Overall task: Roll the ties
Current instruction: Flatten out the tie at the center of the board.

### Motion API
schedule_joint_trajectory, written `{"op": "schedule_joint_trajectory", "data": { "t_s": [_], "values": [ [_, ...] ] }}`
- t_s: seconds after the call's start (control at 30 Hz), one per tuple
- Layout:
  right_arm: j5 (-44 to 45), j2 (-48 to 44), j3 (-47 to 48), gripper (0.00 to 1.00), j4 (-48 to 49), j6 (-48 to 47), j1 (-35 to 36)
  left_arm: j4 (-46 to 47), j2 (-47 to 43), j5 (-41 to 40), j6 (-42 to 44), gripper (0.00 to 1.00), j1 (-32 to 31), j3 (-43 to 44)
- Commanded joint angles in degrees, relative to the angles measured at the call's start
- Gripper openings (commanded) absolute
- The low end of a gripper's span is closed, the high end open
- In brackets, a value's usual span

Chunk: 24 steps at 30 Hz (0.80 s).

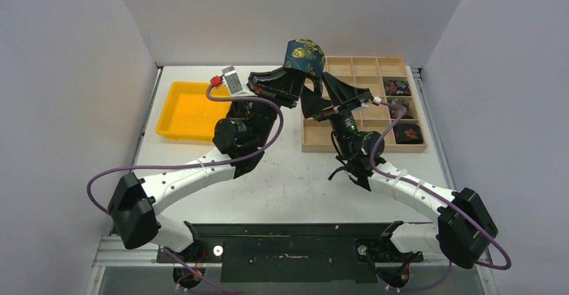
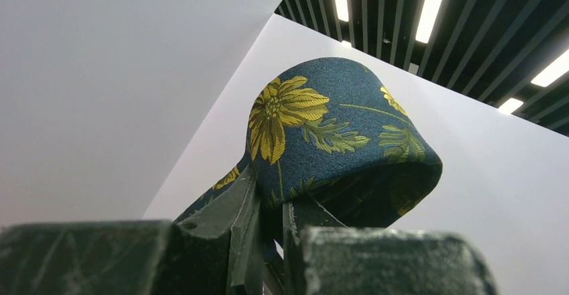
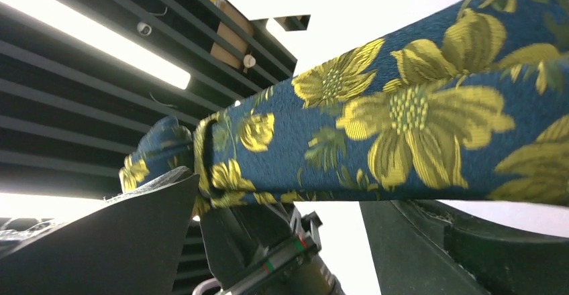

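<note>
A yellow tray (image 1: 190,110) lies on the left part of the table (image 1: 282,181). The left gripper (image 2: 268,222) is raised above the table. Its fingers are pressed together on a blue necktie (image 1: 305,55) with yellow flowers, which arches up in a loop over them. The right gripper (image 3: 285,191) is just beside it; its fingers stand wide apart, and the band of the necktie passes across them. On the right, a wooden divided box (image 1: 366,67) has three rolled ties (image 1: 400,107) in its right column.

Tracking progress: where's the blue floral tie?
Top view: blue yellow-flowered fabric tie arches mid-air, centre, between left end effector and right end effector, beside the wooden compartment box.
</note>
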Motion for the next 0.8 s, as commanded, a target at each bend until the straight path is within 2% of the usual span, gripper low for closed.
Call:
{"op": "schedule_joint_trajectory", "data": {
  "t_s": [0.0,0.17,0.3,0.57,0.77],
  "values": [
    [1.3,-0.6,0.9,0.92,4.7,1.8,-2.1,5.3,-2.9,0.5,-0.6,0.00,-0.4,-1.5],
    [1.1,1.4,2.6,1.00,6.1,1.7,-2.5,7.3,-3.5,-0.5,-2.0,0.00,-0.5,-3.9],
    [1.2,2.4,3.7,0.86,6.8,1.3,-3.1,8.7,-3.8,-1.7,-2.6,0.00,-0.7,-5.3],
    [1.5,3.6,5.3,0.45,6.8,-2.1,-3.2,12.2,-3.3,-8.8,-5.3,0.00,-1.2,-9.2],
    [-0.5,4.8,7.9,0.26,5.9,-5.2,-4.3,14.0,-2.7,-11.2,-7.6,0.00,-1.3,-11.7]
  ]
}}
